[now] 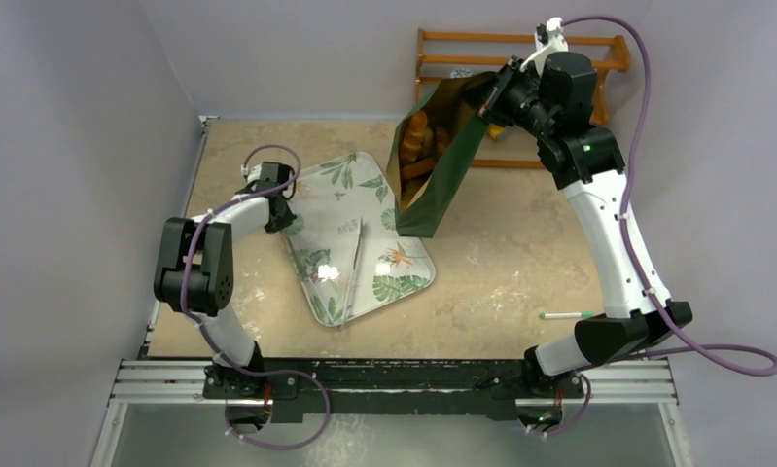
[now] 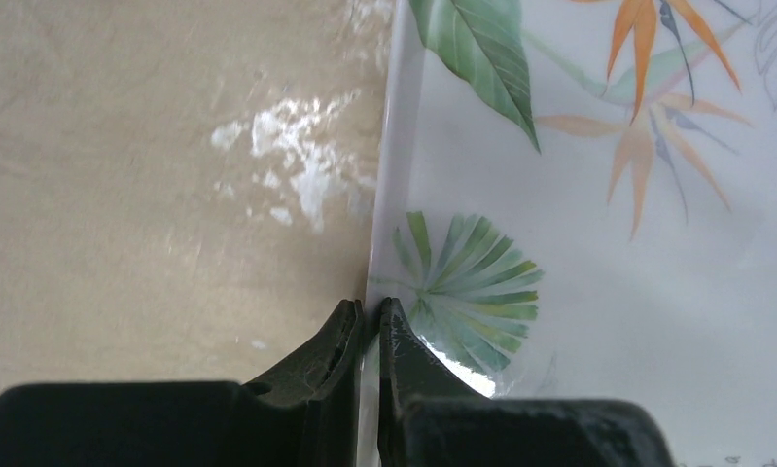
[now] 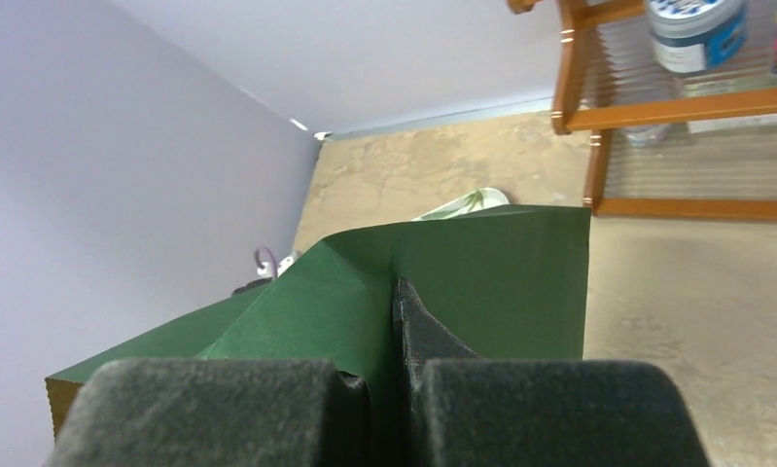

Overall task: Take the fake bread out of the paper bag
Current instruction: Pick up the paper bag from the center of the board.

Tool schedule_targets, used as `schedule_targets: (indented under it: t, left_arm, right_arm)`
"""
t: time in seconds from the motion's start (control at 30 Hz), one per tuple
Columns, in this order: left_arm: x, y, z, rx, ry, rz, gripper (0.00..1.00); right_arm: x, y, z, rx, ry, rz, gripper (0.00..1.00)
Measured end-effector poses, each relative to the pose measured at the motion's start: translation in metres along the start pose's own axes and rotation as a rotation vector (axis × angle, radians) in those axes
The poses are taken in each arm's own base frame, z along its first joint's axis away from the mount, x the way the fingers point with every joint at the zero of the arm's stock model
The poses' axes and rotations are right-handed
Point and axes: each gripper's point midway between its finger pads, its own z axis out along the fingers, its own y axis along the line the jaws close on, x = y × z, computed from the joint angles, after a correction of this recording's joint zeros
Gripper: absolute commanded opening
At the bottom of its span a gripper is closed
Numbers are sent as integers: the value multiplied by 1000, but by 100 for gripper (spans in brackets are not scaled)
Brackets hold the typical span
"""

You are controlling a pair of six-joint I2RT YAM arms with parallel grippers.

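Observation:
The dark green paper bag [image 1: 442, 180] hangs lifted and tilted over the far right corner of the leaf-patterned tray [image 1: 365, 209], its brown inside open toward the camera. Golden-orange fake bread [image 1: 418, 136] pieces show inside it. My right gripper [image 1: 489, 97] is shut on the bag's upper edge; in the right wrist view the green paper [image 3: 481, 282] is pinched between its fingers [image 3: 418, 326]. My left gripper [image 1: 285, 216] is shut on the tray's left rim [image 2: 389, 195], with one finger [image 2: 331, 345] outside the rim and the other inside.
A wooden rack [image 1: 520, 58] stands at the back right behind the bag, with a jar [image 3: 695, 29] on it. A white pen [image 1: 567, 315] lies on the table near the right arm. Grey walls close the left and back sides.

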Motion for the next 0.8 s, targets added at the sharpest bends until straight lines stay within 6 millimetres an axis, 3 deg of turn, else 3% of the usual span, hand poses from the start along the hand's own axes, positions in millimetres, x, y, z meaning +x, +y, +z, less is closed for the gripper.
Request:
schedule_targets:
  t: [0.27, 0.57, 0.8]
  left_arm:
    - [34, -3, -22, -21, 16, 13, 0]
    - [62, -15, -42, 8, 39, -34, 0]
    - [83, -20, -55, 26, 59, -65, 0]
  right_arm:
    - [8, 24, 4, -127, 27, 15, 0]
    - [-13, 52, 6, -252, -45, 28, 0]
    - [-15, 57, 30, -305, -62, 53, 0]
